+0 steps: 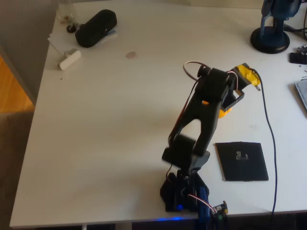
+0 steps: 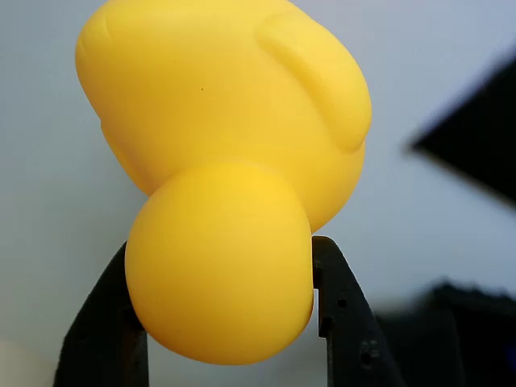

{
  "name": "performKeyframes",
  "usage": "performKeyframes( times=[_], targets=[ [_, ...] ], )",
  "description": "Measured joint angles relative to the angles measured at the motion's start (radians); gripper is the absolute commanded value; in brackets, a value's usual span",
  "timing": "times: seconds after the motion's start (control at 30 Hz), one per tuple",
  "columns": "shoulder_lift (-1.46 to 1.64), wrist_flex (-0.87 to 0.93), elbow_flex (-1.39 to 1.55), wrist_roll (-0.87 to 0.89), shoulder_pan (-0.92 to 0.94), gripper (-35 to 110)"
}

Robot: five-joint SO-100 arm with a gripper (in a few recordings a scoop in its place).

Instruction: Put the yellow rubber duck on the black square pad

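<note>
Yellow rubber duck (image 2: 234,177), unmarked, pinched in claw (image 2: 222,322)

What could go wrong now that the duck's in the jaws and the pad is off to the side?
1. The jaws pinch only the rounded head of the duck; smooth rubber could squirt out during the swing.
2. The pad lies close to the arm's base, so the arm must fold back tightly and may release the duck off the edge.
3. The cable runs beside the pad and could snag.

Overhead view is pretty soft and a bit washed out; the table (image 1: 110,120) is lit evenly, shadows kept faint. In the wrist view the duck (image 2: 226,185) is rendered sharp, everything behind blurred to mush.
</note>
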Motion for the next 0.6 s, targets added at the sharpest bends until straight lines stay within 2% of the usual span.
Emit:
performKeyframes(
  times=[0.17,0.33,0.47,0.6],
  targets=[
    [0.212,0.218,0.0,0.055,0.0,11],
    [0.31,0.256,0.0,0.135,0.071,11],
    [0.316,0.256,0.0,0.144,0.212,11],
    [0.316,0.256,0.0,0.143,0.43,11]
  ],
)
